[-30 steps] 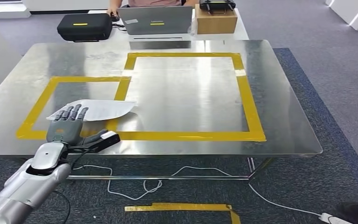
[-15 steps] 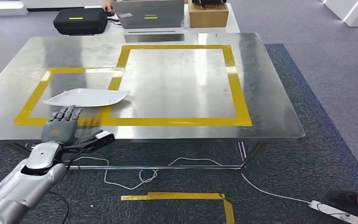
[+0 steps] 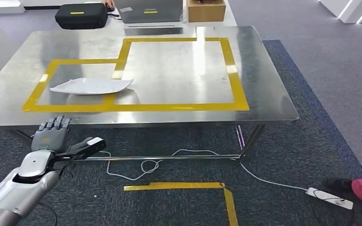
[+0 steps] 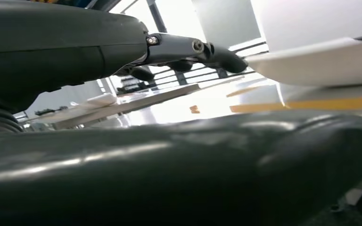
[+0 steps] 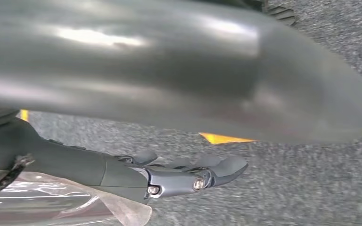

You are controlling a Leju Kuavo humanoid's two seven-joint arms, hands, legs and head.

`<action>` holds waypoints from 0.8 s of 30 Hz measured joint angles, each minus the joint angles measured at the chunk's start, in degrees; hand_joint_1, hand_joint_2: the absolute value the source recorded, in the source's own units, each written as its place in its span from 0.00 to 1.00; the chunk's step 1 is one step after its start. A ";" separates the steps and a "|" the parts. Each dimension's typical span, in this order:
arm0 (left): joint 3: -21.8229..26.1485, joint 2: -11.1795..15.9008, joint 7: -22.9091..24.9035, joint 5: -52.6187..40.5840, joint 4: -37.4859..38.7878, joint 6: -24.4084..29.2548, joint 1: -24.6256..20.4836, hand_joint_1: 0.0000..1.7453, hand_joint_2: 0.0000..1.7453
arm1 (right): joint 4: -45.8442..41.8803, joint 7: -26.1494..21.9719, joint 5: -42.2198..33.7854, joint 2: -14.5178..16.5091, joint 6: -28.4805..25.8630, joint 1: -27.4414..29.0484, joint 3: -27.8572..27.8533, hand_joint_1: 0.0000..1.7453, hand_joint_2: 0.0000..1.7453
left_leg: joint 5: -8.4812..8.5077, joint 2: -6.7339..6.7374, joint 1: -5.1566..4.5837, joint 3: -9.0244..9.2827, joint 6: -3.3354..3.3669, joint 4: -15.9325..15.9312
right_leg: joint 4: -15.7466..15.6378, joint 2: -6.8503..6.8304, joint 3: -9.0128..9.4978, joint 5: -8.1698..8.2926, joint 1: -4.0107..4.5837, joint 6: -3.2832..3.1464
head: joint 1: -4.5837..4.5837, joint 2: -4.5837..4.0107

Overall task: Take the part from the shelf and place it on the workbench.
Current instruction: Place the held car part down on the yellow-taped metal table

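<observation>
With the white part [image 3: 92, 86] lying on the tabletop [image 3: 179, 75] at the frame's left, the left hand [image 3: 52, 135], holding nothing with fingers apart, is hovering below the near edge and should draw away without bumping that edge

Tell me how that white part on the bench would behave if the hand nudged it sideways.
The white part looks thin and shallow, so probably light. It lies on polished steel workbench, so it would likely slide rather than tip. Its upturned edges suggest a moulded, fairly stiff shell, though that is uncertain.
</observation>
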 joint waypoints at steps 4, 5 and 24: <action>1.66 1.02 0.16 0.21 0.04 -0.27 1.70 0.00 0.00 | -0.32 0.29 0.27 0.07 0.19 0.37 -0.28 0.00 0.00 | -1.75 -0.32 0.31 -1.08 -1.29 1.75 | -0.58 -0.29 -1.56 1.32 -0.04 -2.18 | -0.05 -0.01; 2.15 1.24 0.20 0.37 0.08 -0.43 2.32 0.00 0.00 | -0.39 0.27 0.31 0.08 0.24 0.46 -0.48 0.00 0.00 | -4.47 -0.47 0.42 -1.90 -1.62 4.18 | -0.60 -0.36 -2.14 1.98 -0.10 -2.62 | -0.17 -0.01; 12.26 -6.17 0.21 9.31 6.10 -4.28 20.03 0.00 0.00 | -8.45 3.19 3.59 3.88 5.36 2.75 -8.81 0.00 0.00 | -2.80 -0.10 0.19 3.53 1.66 -1.22 | 17.58 -0.07 -13.19 -4.77 0.01 0.80 | -0.18 -0.01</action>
